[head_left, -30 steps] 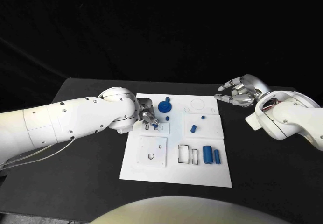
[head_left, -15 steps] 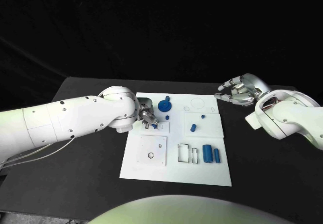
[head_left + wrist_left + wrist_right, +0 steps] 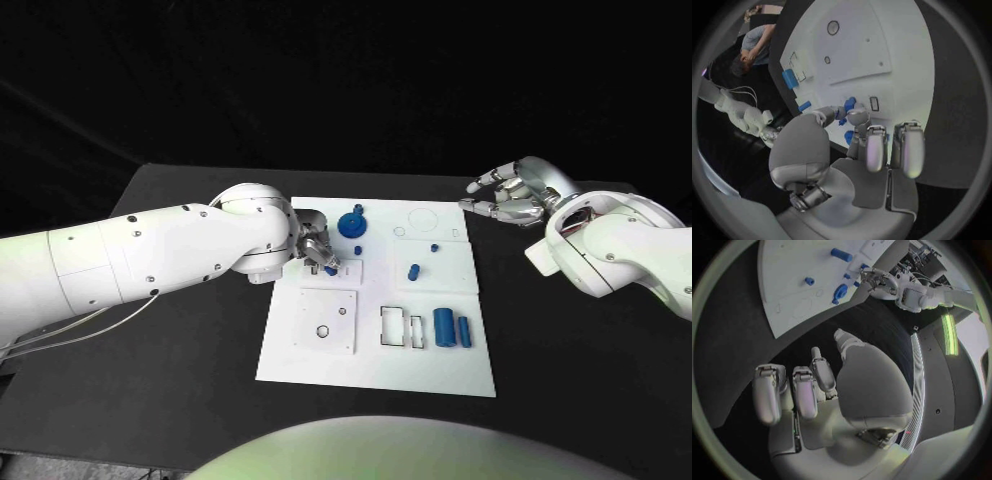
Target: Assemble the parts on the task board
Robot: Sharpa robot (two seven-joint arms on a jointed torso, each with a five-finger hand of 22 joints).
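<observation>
The white task board (image 3: 378, 360) lies in the middle of the black table. My left hand (image 3: 316, 249) hovers over the board's upper left part and pinches a small blue part (image 3: 330, 267) between thumb and a finger; the wrist view shows the pinched blue part (image 3: 849, 104) just above the task board (image 3: 879, 45). A round blue knob part (image 3: 353, 225) stands next to that hand. My right hand (image 3: 508, 200) hangs beyond the board's far right corner, fingers apart, holding nothing.
Two blue cylinders (image 3: 444, 327) lie side by side at the board's right middle, beside rectangular slots (image 3: 392, 326). Small blue pieces (image 3: 414, 271) sit near the board's centre. Bare black table surrounds the board.
The left hand's fingers have shifted very slightly with the small blue part. The right hand has stayed in place.
</observation>
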